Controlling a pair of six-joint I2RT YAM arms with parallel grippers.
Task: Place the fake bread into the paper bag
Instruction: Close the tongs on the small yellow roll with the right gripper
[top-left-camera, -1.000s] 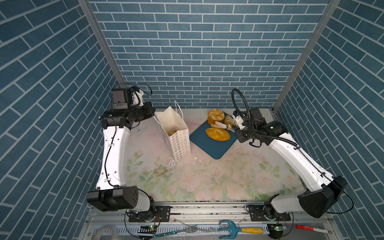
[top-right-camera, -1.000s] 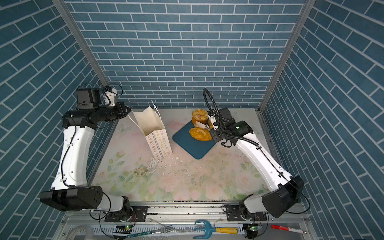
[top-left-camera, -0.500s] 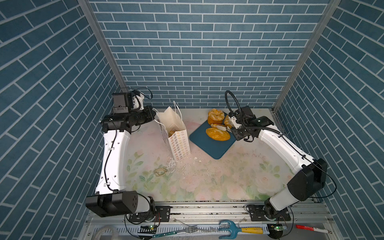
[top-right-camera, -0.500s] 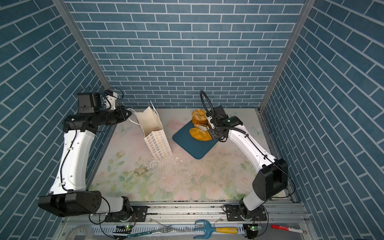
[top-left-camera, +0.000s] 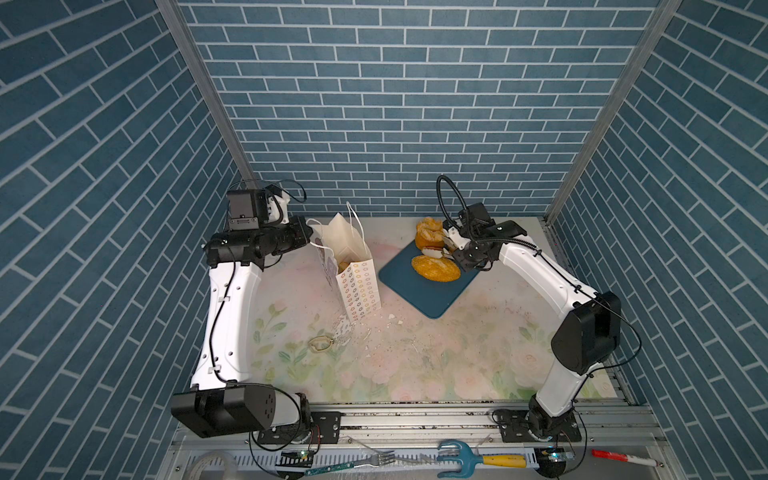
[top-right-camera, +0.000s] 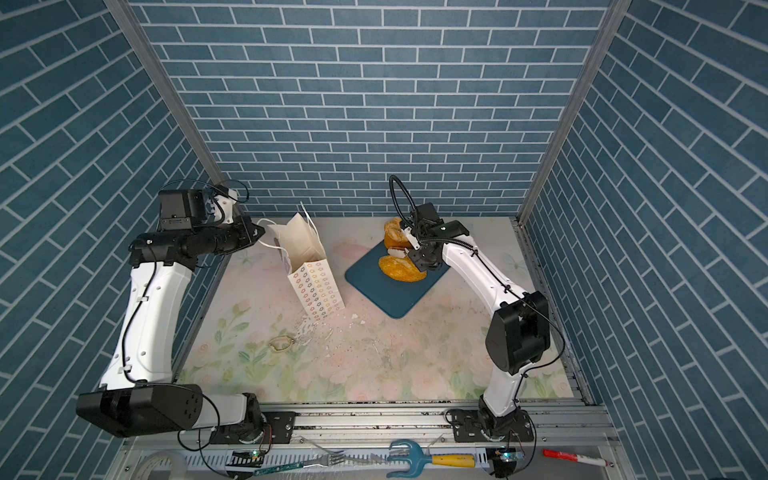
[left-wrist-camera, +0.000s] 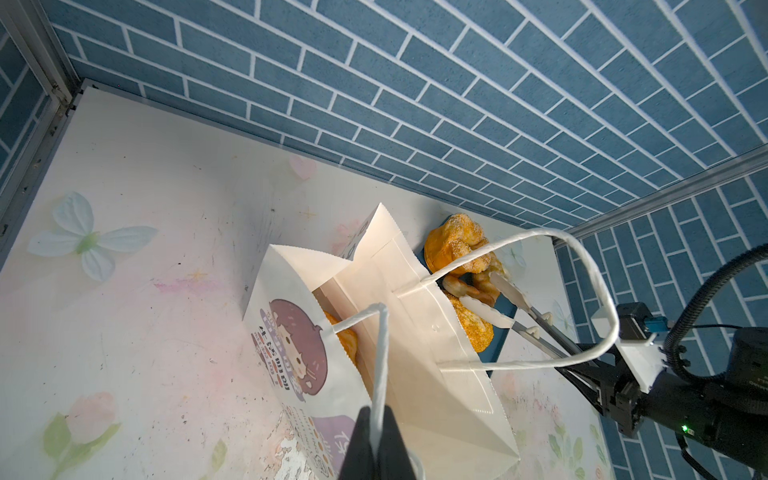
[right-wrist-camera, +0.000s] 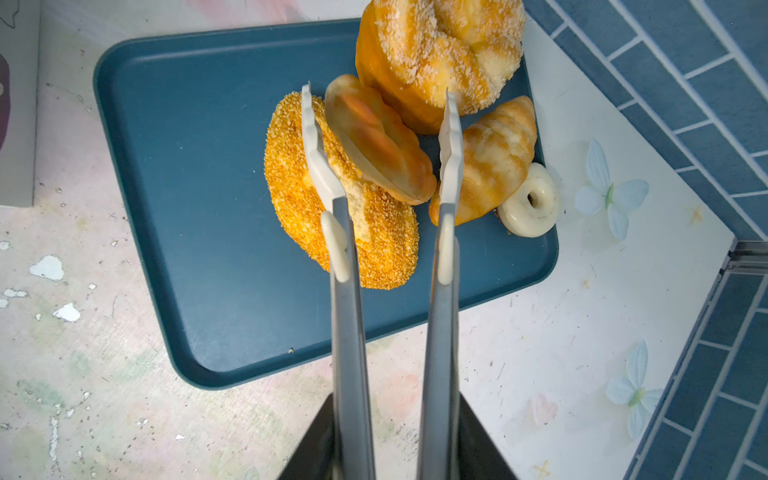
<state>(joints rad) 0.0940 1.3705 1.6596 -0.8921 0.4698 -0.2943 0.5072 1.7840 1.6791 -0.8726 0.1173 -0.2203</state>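
**Desk:** Tool status?

**Op:** My right gripper (right-wrist-camera: 395, 440) is clamped on the tongs (right-wrist-camera: 347, 332). Their white tips are spread, straddling the small roll (right-wrist-camera: 376, 141). Whether they touch it, I can't tell. My left gripper (left-wrist-camera: 376, 440) pinches one cord handle (left-wrist-camera: 379, 365), holding up the paper bag (top-left-camera: 359, 282), left of centre in both top views.

**Desk:** How will the roll handle?

**Op:** I judge it light, foam-soft and glossy, so probably slippery. It leans on the sesame loaf (right-wrist-camera: 374, 245). I'd close gently across its narrow middle.

**Desk:** Other bread?

**Op:** On the tray (right-wrist-camera: 187, 166), right of centre in both top views: sugared cake (right-wrist-camera: 449, 45), croissant (right-wrist-camera: 494, 153), white ring (right-wrist-camera: 530, 201). There's an orange piece (left-wrist-camera: 347, 338) inside the bag.

**Desk:** Room?

**Op:** Bare table (top-left-camera: 415, 332) between tray and bag. The back wall (top-left-camera: 395, 124) sits close behind the tray. The free handle loop (left-wrist-camera: 498, 365) arches by the bag's mouth. I count that a snag risk.
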